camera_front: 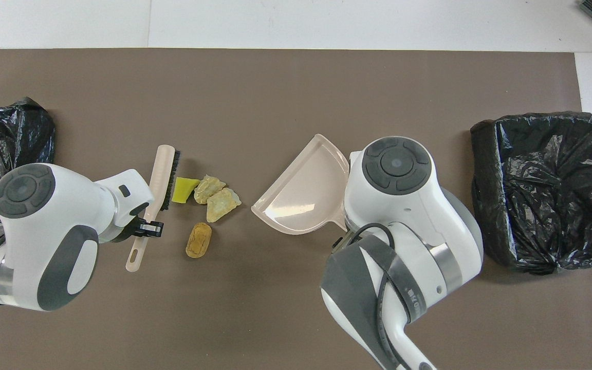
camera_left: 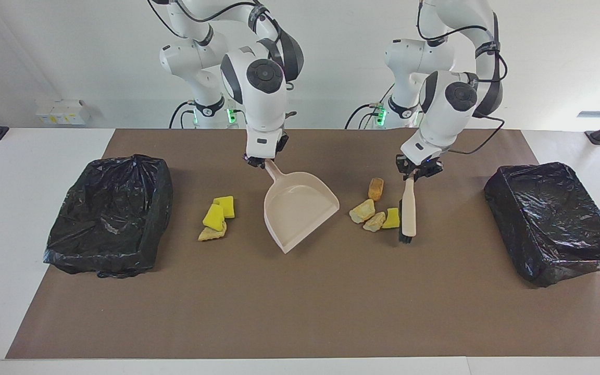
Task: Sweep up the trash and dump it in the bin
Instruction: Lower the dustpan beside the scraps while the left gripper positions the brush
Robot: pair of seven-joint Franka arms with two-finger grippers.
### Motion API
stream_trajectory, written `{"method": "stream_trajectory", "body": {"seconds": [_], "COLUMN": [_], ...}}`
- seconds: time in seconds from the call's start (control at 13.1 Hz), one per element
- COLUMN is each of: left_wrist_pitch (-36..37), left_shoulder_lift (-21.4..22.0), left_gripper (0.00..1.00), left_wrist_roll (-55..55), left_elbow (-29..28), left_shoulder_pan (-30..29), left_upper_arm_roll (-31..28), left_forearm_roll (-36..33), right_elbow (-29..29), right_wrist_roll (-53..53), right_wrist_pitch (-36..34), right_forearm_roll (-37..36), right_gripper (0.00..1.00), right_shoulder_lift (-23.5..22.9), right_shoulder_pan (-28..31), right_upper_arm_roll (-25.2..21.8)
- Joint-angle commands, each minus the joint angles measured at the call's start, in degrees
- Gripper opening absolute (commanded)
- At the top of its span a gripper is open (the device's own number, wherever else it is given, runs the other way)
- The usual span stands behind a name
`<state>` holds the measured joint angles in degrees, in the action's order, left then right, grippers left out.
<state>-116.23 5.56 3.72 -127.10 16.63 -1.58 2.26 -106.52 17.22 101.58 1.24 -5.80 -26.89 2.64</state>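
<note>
My right gripper (camera_left: 264,162) is shut on the handle of the beige dustpan (camera_left: 300,208) (camera_front: 306,195), whose open mouth is turned toward the left arm's end of the mat. My left gripper (camera_left: 414,174) (camera_front: 144,227) is shut on the handle of the brush (camera_left: 408,208) (camera_front: 160,174), bristles down against a yellow chunk (camera_left: 392,217). Two tan chunks (camera_left: 374,221) (camera_left: 362,211) are bunched with it, and an orange-brown chunk (camera_left: 376,188) lies nearer to the robots. This trash lies between brush and dustpan. More trash (camera_left: 215,213), yellow and tan, lies beside the dustpan toward the right arm's end.
A black-lined bin (camera_left: 110,213) stands at the right arm's end of the brown mat, and a second one (camera_left: 555,219) at the left arm's end. In the overhead view the right arm covers the yellow group.
</note>
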Motion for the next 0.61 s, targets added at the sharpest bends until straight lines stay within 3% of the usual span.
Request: {"method": "stream_trajectory", "body": {"seconds": [0.0,0.15,0.3,0.53], "left_wrist_pitch": [2.94,1.37,-3.01,-6.19], "left_shoulder_lift": [2.07,3.31,1.74,-0.99], "left_gripper": [0.0,0.0,0.0,0.0], "left_wrist_roll": [7.86,8.14,6.66,0.44], "left_elbow": [0.02,-3.31,-4.81,-4.73], "left_shoulder_pan": [-0.28,-0.64,-1.33,-2.66], "left_upper_arm_roll": [-0.18,-0.18,-0.18,-0.18], "left_forearm_roll": [0.47,0.38,0.38,0.38], "right_elbow": [-8.96,-10.45,-12.13,-11.87], "right_wrist_roll": [14.54,21.6,24.6,24.79], "right_wrist_pitch": [4.94,4.95,11.06,14.25], "right_forearm_roll": [1.31,4.29,4.74,5.26], "right_gripper": [0.0,0.0,0.0,0.0], "right_shoulder_lift": [5.88,6.15,4.41,1.68], "right_shoulder_pan": [0.08,0.61,2.27,1.4], "right_upper_arm_roll": [0.17,0.08,0.17,0.17]}}
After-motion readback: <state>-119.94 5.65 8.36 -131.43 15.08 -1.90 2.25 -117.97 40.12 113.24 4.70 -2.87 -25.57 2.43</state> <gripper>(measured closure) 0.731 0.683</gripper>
